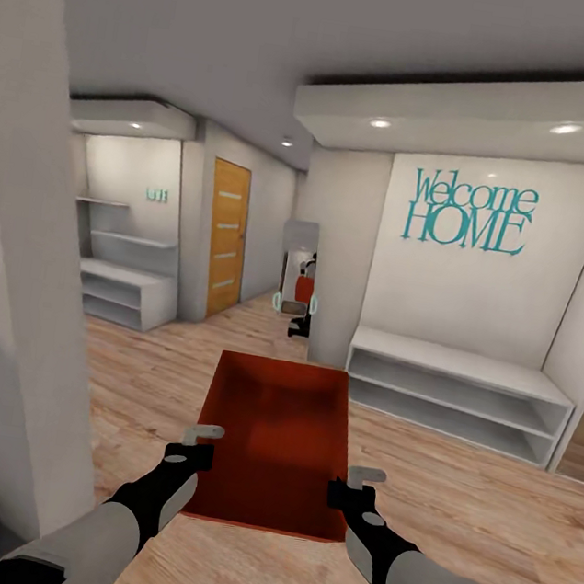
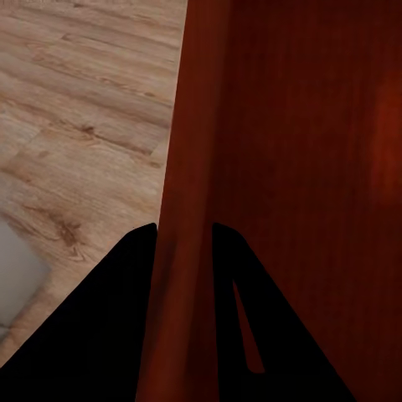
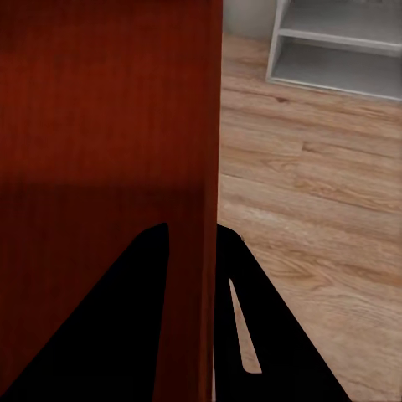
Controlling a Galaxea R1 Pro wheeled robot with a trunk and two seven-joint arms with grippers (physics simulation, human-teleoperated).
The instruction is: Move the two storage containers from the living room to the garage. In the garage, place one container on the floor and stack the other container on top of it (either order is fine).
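Head view, storage container (image 1: 276,438): orange-red, open-topped, rectangular; carried level in front of the robot, above the light wood plank floor (image 1: 448,500); long axis points away from the robot; interior holds nothing.
Container support: held between both arms at its near end, one pincer on each long side wall.
Left pincer (image 1: 201,442): closed on the container's left wall near the near corner; one light-coloured finger lies over the rim.
Left wrist view, wall grip: container wall (image 2: 180,251) runs between the two dark fingers (image 2: 92,327), one on either side, both against the wall; plank floor on the outer side, red interior on the other.
Right pincer (image 1: 359,487): closed on the container's right wall near the near corner; one light-coloured finger over the rim.
Right wrist view, wall grip: container wall (image 3: 194,276) passes between the two dark fingers (image 3: 100,335); white shelf unit (image 3: 343,42) stands beyond on the plank floor.
Location: hallway with white walls.
Ahead right: low white bench shelf (image 1: 459,390) against a wall bearing teal "Welcome HOME" lettering (image 1: 470,213).
Ahead centre: mirror (image 1: 296,274) reflecting the robot.
Ahead left: wood door (image 1: 225,236) and white shelving (image 1: 125,292).
Near left: white wall corner (image 1: 14,290).
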